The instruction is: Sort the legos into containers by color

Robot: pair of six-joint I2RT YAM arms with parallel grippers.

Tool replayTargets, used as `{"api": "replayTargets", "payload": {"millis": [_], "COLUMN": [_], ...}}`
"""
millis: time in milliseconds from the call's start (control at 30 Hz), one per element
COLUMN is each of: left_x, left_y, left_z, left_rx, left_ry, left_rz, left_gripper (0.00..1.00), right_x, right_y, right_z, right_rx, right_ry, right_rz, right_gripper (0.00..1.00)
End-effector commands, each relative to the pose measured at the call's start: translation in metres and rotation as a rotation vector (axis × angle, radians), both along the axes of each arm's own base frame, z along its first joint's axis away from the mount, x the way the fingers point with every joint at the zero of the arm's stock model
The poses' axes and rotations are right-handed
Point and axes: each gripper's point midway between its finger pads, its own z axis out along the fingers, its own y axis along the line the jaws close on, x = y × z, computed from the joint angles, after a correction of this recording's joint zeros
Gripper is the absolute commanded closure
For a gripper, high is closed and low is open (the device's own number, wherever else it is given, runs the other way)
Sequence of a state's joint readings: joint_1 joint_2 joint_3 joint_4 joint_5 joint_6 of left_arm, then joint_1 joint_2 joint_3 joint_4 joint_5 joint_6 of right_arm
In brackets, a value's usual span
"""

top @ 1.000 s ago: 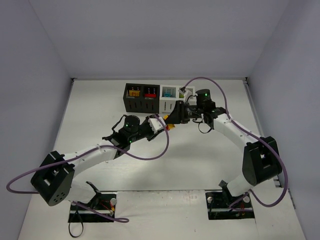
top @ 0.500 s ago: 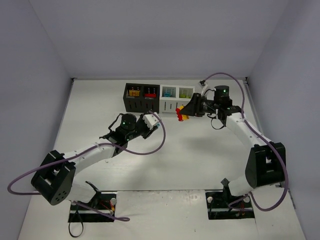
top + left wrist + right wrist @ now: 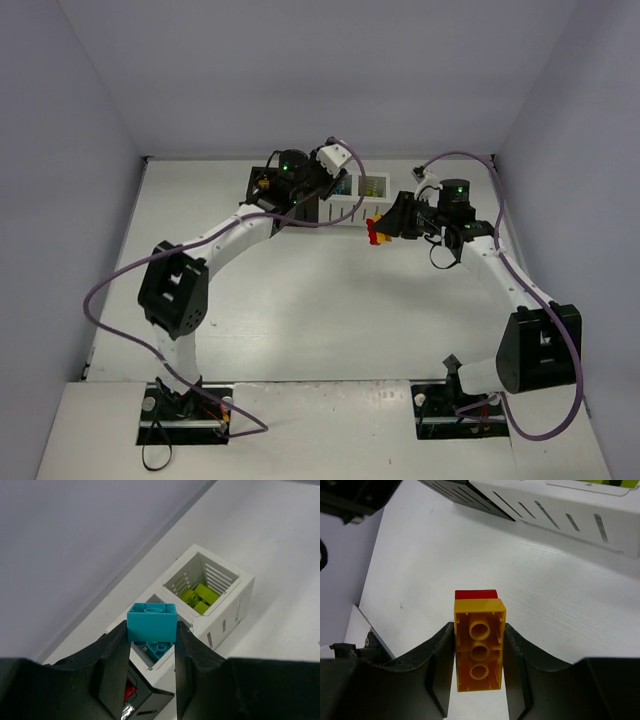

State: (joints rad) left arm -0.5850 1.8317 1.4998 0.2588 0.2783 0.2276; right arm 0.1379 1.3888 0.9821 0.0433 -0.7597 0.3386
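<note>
My left gripper (image 3: 151,630) is shut on a teal lego (image 3: 151,622) and holds it over the white container (image 3: 150,666) that has teal bricks inside. The neighbouring white container (image 3: 235,585) holds green bricks (image 3: 200,596), and the black one (image 3: 150,700) shows a red brick. From above, the left gripper (image 3: 338,178) hangs over the row of containers (image 3: 345,212). My right gripper (image 3: 479,645) is shut on a yellow lego (image 3: 479,650) with a red lego (image 3: 476,594) stuck to its far side. This clump (image 3: 377,231) is held above the table in front of the white containers.
The white back wall (image 3: 300,80) rises just behind the containers. A purple cable (image 3: 110,285) loops from the left arm over the table's left side. The black container's edge (image 3: 465,495) and the white container's slotted wall (image 3: 570,515) lie ahead of the right gripper.
The two grippers have pulled apart from a meeting near mid-table. The left arm swung up to the containers with the teal lego. The right drew back rightward with the yellow-and-red clump.
</note>
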Motion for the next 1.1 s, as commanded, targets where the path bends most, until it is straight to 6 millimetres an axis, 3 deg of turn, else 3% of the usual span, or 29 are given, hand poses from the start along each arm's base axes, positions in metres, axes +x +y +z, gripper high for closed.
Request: {"api": "replayTargets", "payload": {"millis": [0,67,100,133,200,400,500,600,733,767,800,833,867,900,933,1067], "left_x": [0.019,0.028,0.033,0.037,0.041,0.042,0.038,0.027,-0.007,-0.021,-0.038,-0.047,-0.062,-0.081,-0.094,-0.144], "left_y": [-0.003,-0.007,-0.008,-0.009,-0.009,-0.008,-0.007,-0.005,0.002,0.007,0.006,0.012,0.018,0.017,0.025,0.03], "left_z": [-0.005,0.003,-0.011,-0.005,-0.012,-0.004,0.003,0.017,0.042,0.06,0.051,0.053,0.07,0.06,0.071,0.066], "left_rx": [0.015,0.008,0.026,0.02,0.025,0.012,-0.005,-0.033,-0.067,-0.09,-0.09,-0.104,-0.127,-0.133,-0.151,-0.161], "left_ry": [0.039,0.029,0.057,0.05,0.072,0.071,0.077,0.087,0.087,0.076,0.113,0.132,0.119,0.162,0.165,0.255], "left_rz": [-0.004,-0.004,0.001,0.009,0.025,0.036,0.038,0.022,-0.076,-0.108,-0.179,-0.204,-0.242,-0.325,-0.35,-0.52], "left_gripper": [0.93,0.84,0.8,0.76,0.67,0.42,0.34,0.34,0.34,0.34,0.34,0.34,0.34,0.34,0.34,0.34], "right_x": [-0.001,-0.003,-0.004,-0.005,-0.005,-0.002,0.0,0.003,0.006,0.004,0.006,0.006,0.004,0.004,0.004,-0.005], "right_y": [0.0,-0.001,-0.001,-0.001,-0.002,-0.001,-0.001,0.0,0.004,0.008,0.008,0.01,0.013,0.015,0.019,0.039], "right_z": [0.029,0.029,0.029,0.028,0.027,0.026,0.029,0.035,0.047,0.051,0.056,0.056,0.06,0.064,0.067,0.08], "right_rx": [0.004,0.003,0.001,-0.001,-0.002,-0.007,-0.008,-0.008,-0.007,0.003,0.004,0.007,0.016,0.021,0.022,0.044], "right_ry": [-0.115,-0.116,-0.119,-0.118,-0.116,-0.115,-0.123,-0.146,-0.194,-0.205,-0.225,-0.231,-0.242,-0.26,-0.28,-0.348], "right_rz": [0.007,0.01,0.011,0.01,0.011,0.013,0.018,0.033,0.072,0.097,0.108,0.121,0.142,0.154,0.177,0.289], "right_gripper": [1.0,1.0,1.0,1.0,1.0,1.0,1.0,1.0,1.0,1.0,1.0,1.0,1.0,1.0,1.0,1.0]}}
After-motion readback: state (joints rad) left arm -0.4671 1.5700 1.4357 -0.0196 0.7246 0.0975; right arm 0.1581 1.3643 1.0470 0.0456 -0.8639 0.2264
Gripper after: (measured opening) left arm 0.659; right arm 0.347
